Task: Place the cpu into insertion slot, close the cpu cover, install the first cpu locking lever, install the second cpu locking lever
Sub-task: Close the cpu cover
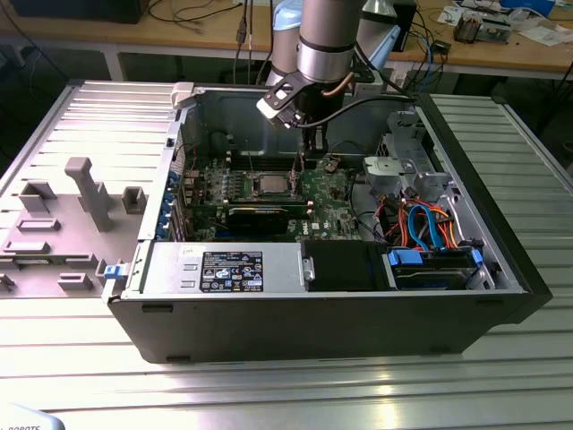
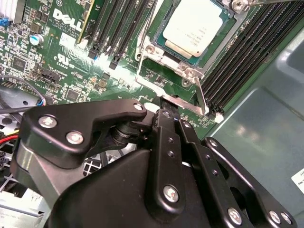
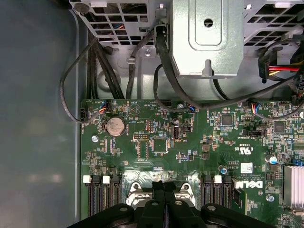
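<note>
— Inside the open computer case (image 1: 501, 260), what fills the insertion slot (image 2: 151, 50)?
— The cpu (image 2: 194, 28), lying flat, with the cpu cover (image 2: 219, 45) framing it.
— And the pincer (image 2: 168, 107)?
— Fingers pressed together, just beside the slot's corner and near a locking lever (image 2: 202, 97). It's perhaps touching it, hard to tell.

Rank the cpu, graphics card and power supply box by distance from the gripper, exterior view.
1. The cpu, in its socket just beside the gripper, toward the exterior view's left.
2. The graphics card, on the camera side of the cpu.
3. The power supply box, along the case's near wall.
</note>
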